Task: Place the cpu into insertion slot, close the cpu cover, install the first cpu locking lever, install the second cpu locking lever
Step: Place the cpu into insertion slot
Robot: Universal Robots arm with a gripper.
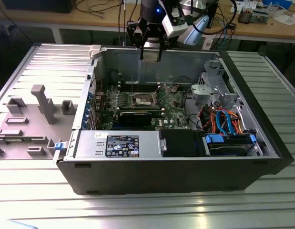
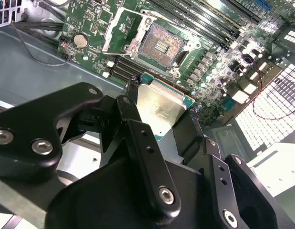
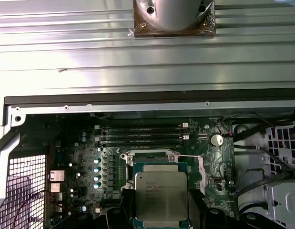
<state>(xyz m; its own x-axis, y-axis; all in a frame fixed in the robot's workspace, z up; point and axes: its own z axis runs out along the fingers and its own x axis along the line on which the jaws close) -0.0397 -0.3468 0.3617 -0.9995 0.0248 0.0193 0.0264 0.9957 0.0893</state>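
Black two-finger gripper pinches the flat, square, silver-topped cpu over an open tower case.
The cpu's lower edge shows between the fingers. In the exterior view, the dark-centred, silver-rimmed insertion slot lies uncovered at twelve o'clock from the black graphics card. A ribbed metal table lies underneath.

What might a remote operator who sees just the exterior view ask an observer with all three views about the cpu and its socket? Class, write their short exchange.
Operator: Is the pincer carrying anything?
Observer: Yes. In the second wrist view the pincer is closed on the cpu, gripping two opposite edges, with the silver face showing.
Operator: Is the socket ready for it?
Observer: The insertion slot is empty with its contact field bare, and the cpu cover stands open beside it.
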